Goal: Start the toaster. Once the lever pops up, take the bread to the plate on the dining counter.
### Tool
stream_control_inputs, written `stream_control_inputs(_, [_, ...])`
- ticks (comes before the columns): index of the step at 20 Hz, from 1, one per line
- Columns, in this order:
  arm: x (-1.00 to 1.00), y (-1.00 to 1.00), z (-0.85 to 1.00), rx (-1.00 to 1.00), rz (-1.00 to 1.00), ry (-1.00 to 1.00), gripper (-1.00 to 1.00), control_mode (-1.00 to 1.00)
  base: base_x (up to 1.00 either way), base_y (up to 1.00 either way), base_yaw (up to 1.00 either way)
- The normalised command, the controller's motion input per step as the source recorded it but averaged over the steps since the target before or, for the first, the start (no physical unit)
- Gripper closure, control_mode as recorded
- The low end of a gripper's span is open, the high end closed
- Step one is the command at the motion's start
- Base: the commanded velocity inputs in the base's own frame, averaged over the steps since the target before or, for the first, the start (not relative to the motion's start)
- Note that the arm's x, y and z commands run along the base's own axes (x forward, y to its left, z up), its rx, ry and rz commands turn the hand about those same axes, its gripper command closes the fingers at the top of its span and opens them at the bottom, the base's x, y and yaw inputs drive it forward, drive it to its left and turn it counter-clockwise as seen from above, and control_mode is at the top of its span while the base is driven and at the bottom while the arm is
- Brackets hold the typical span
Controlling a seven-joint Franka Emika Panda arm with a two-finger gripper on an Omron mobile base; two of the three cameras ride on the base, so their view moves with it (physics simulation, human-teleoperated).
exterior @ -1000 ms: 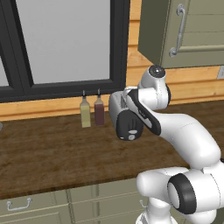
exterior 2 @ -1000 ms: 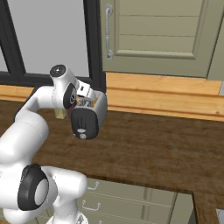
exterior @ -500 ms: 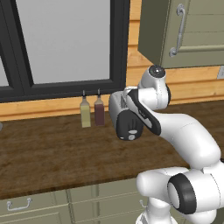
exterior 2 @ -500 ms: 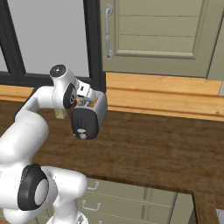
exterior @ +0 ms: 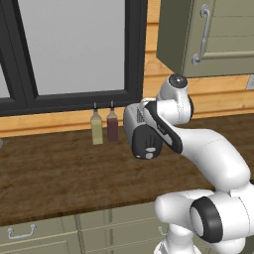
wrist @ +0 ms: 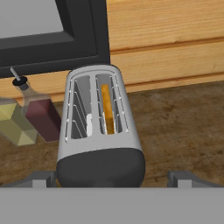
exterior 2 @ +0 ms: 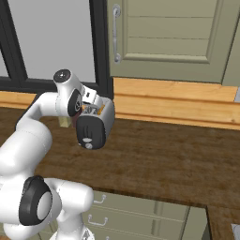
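Pincer (wrist: 112,177) jaws stand wide apart and hold nothing; its two tips show on either side of the toaster (wrist: 98,131), because the hand hangs just above and behind the dark end panel. From there it can probably reach the lever. Toaster stands on the brown counter (wrist: 183,127) near the window wall, beside two bottles (wrist: 26,116). Bread (wrist: 106,109) sits upright in one slot, ready for toasting.

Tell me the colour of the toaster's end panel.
Dark, near black, on the silver toaster; the hand view shows it best.
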Motion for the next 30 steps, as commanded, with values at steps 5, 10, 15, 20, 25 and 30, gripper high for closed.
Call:
stream_control_inputs(5, [0.0,0.0,0.0,0.0,0.0,0.0,-1.0,-1.0,0.0,0.0,0.0])
stream_control_inputs(10, [0.0,0.0,0.0,0.0,0.0,0.0,-1.0,-1.0,0.0,0.0,0.0])
stream_control_inputs(15, [0.0,0.0,0.0,0.0,0.0,0.0,-1.0,-1.0,0.0,0.0,0.0])
stream_control_inputs(20, [0.0,0.0,0.0,0.0,0.0,0.0,-1.0,-1.0,0.0,0.0,0.0])
stream_control_inputs(25, [0.0,0.0,0.0,0.0,0.0,0.0,-1.0,-1.0,0.0,0.0,0.0])
stream_control_inputs(30, [0.0,0.0,0.0,0.0,0.0,0.0,-1.0,-1.0,0.0,0.0,0.0])
